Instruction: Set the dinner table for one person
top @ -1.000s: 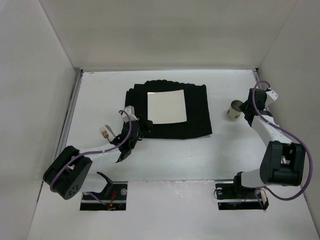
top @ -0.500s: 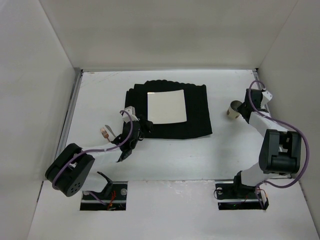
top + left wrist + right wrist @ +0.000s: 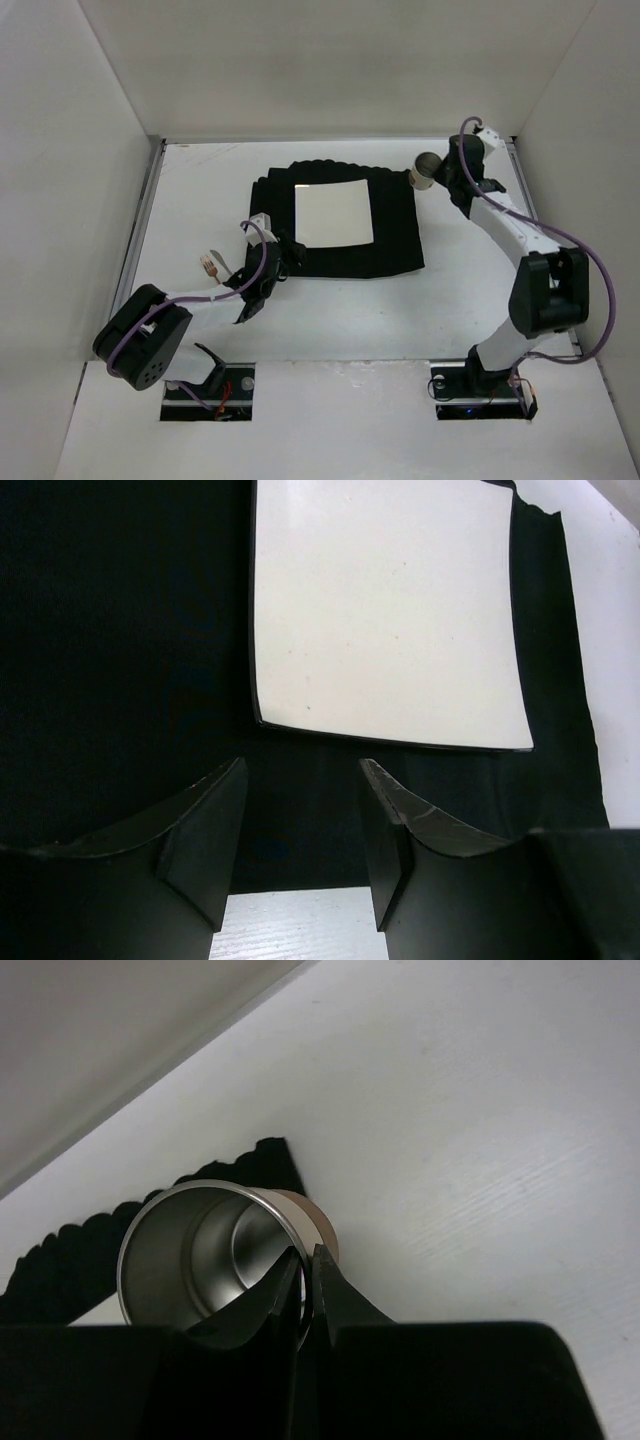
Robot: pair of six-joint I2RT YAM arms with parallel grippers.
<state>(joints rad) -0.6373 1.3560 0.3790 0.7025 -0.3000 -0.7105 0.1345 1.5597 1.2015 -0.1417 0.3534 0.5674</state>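
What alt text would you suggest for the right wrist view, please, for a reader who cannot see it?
The right gripper pinches the wall of an empty metal cup, one finger inside and one outside. Behind it lie the scalloped corner of a black mat and the white dinner table.

I can read no text, label, brand or number in any of my three views. The small white tag on the right arm and the second tag on the left arm are too small to make out.
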